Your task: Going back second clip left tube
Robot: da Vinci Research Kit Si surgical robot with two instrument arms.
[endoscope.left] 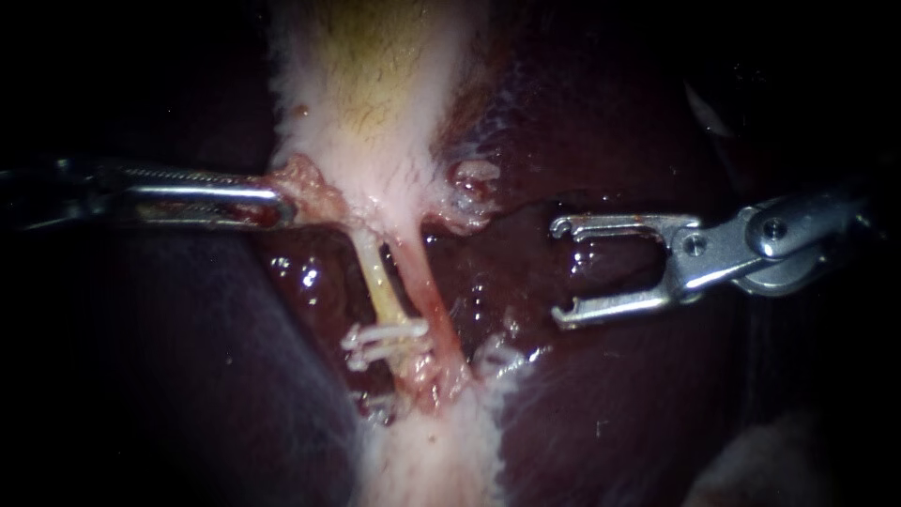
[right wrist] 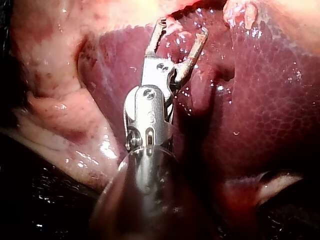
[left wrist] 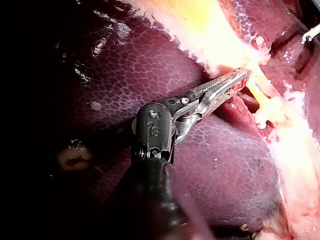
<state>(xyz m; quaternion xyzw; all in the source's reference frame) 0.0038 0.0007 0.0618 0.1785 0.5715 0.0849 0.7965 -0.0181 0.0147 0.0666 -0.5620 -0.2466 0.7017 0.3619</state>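
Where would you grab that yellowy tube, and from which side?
Probably its bare stretch above the clips, crosswise from the right: the left tube runs up and down, and my right instrument is there with jaws open. The pinker right tube crowds that side, so go gently.

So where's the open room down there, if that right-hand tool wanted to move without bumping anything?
Bare liver lies between the open right instrument and the right tube, and more below its jaws. Crowded: the clips on the left tube, and where the left instrument grips the gallbladder.
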